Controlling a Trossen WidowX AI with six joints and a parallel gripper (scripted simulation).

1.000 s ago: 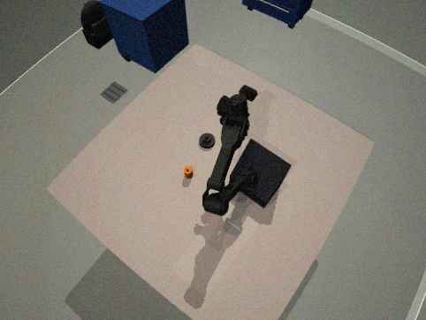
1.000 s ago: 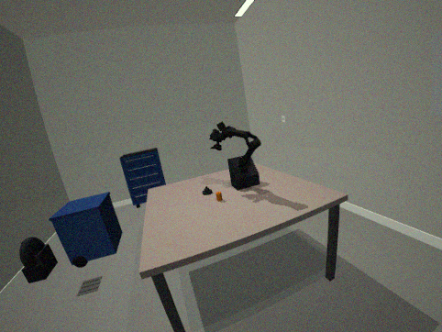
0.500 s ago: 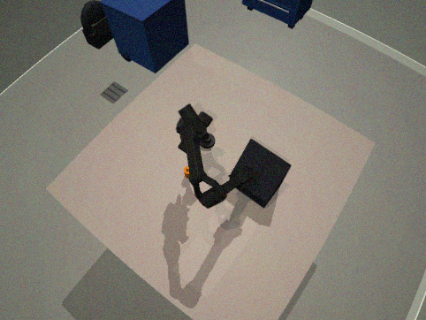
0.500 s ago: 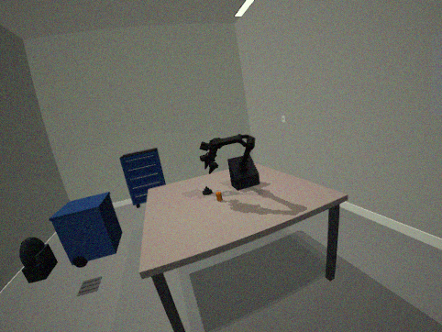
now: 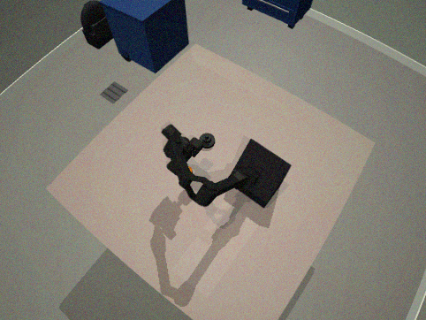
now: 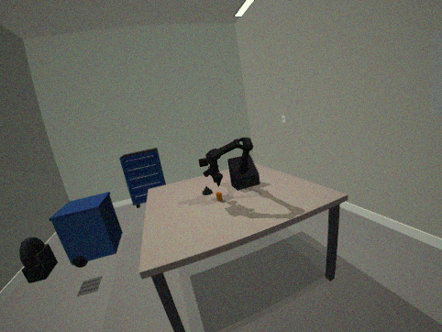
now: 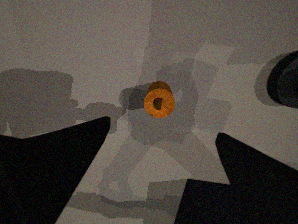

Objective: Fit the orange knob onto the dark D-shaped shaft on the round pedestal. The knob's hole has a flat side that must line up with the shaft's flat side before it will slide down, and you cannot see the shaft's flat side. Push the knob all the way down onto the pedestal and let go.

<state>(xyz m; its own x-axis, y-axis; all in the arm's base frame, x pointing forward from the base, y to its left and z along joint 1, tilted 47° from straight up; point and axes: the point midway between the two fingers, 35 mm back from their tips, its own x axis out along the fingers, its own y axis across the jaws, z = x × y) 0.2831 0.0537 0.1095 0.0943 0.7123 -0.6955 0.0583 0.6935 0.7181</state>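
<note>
The orange knob [image 5: 190, 170] [image 6: 219, 197] [image 7: 168, 109] stands upright on the table. Its D-shaped hole faces up in the wrist view, the flat side towards the right. The arm hides most of the knob in the top view. The round dark pedestal [image 5: 207, 140] [image 6: 207, 191] [image 7: 290, 82] stands a short way from the knob, cut off at the right edge of the wrist view. The shaft's flat side cannot be made out. My gripper [image 6: 219, 184] [image 7: 162, 129] is open and empty, pointing down above the knob, which appears between and beyond the fingertips.
The black arm base [image 5: 269, 170] [image 6: 244, 177] stands on the table [image 5: 110, 177] [image 6: 183, 238]. The arm's shadows fall across the tabletop and around the knob. Blue cabinets [image 5: 163, 40] [image 6: 87, 229] stand on the floor beyond the table.
</note>
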